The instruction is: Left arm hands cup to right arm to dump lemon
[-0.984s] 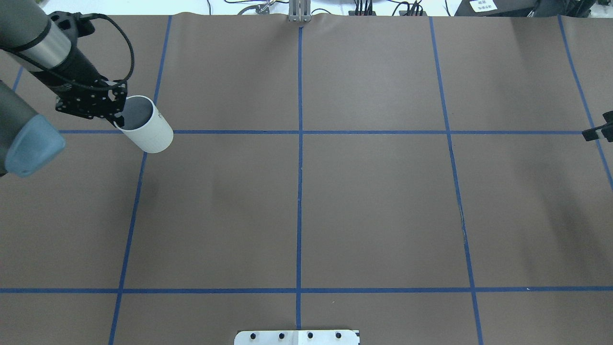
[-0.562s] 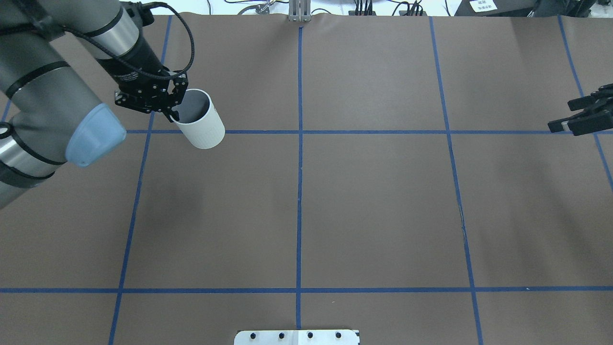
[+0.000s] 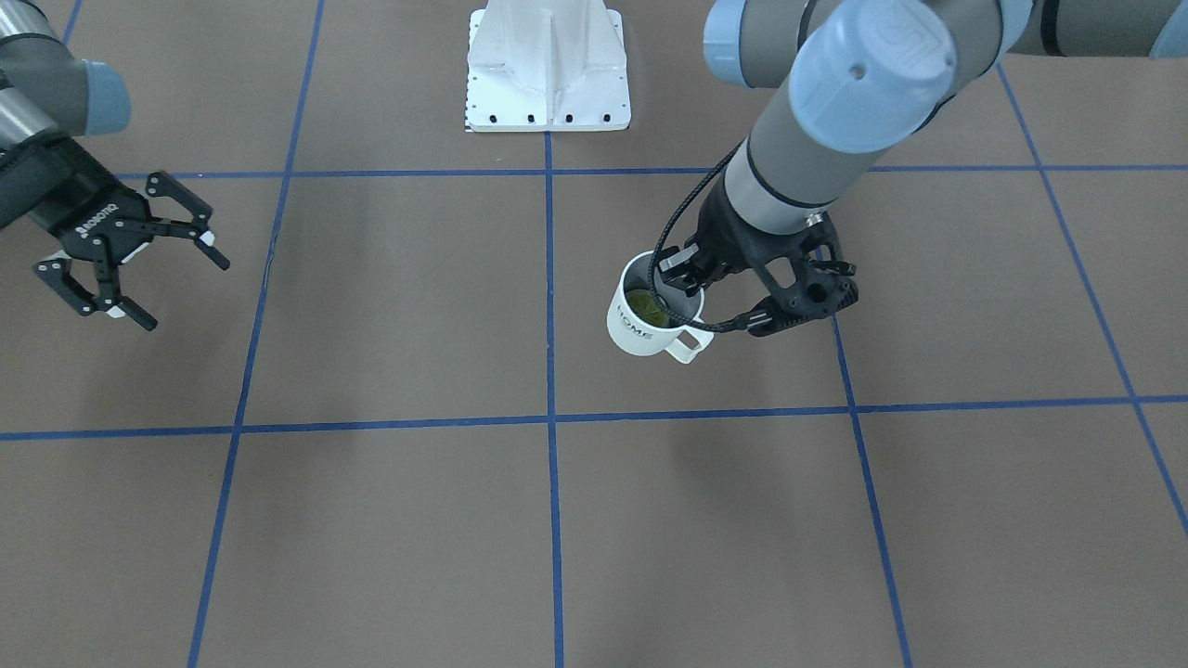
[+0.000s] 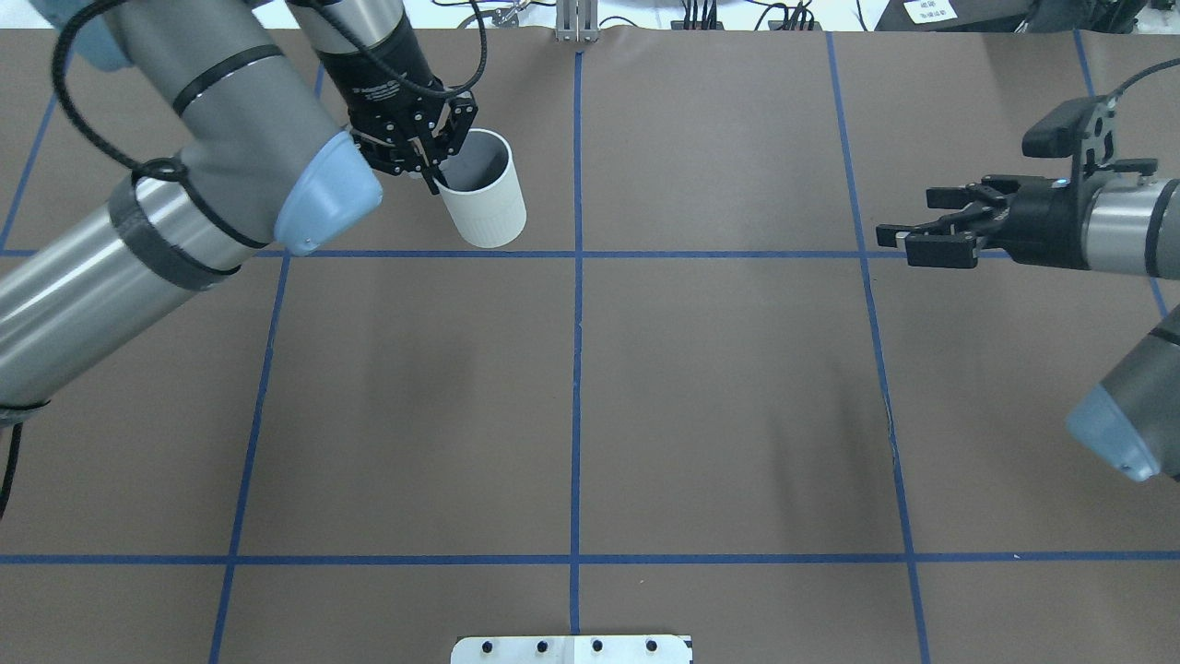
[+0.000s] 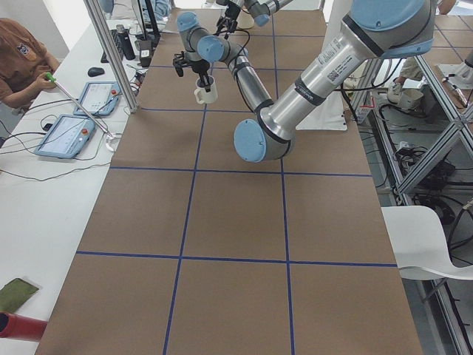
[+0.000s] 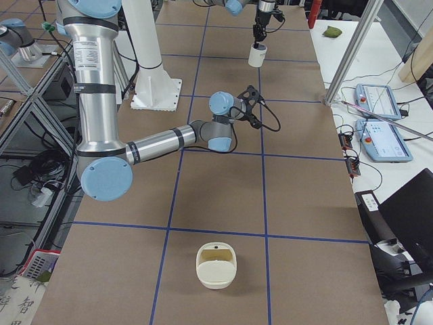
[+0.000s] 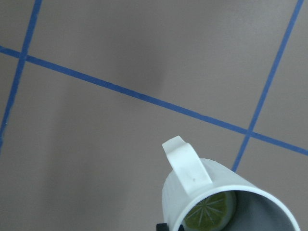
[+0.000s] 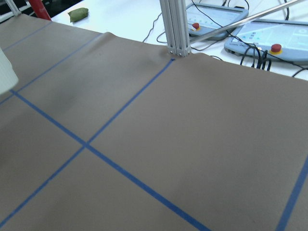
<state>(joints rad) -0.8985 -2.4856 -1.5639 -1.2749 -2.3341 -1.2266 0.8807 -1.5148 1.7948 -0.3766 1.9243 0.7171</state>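
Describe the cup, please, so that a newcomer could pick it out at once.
On the brown table with the blue tape grid, follow the left arm down to its pincer. It grips an off-white mug by the rim. HOME lettering, a squared handle and a lemon slice inside mark it.
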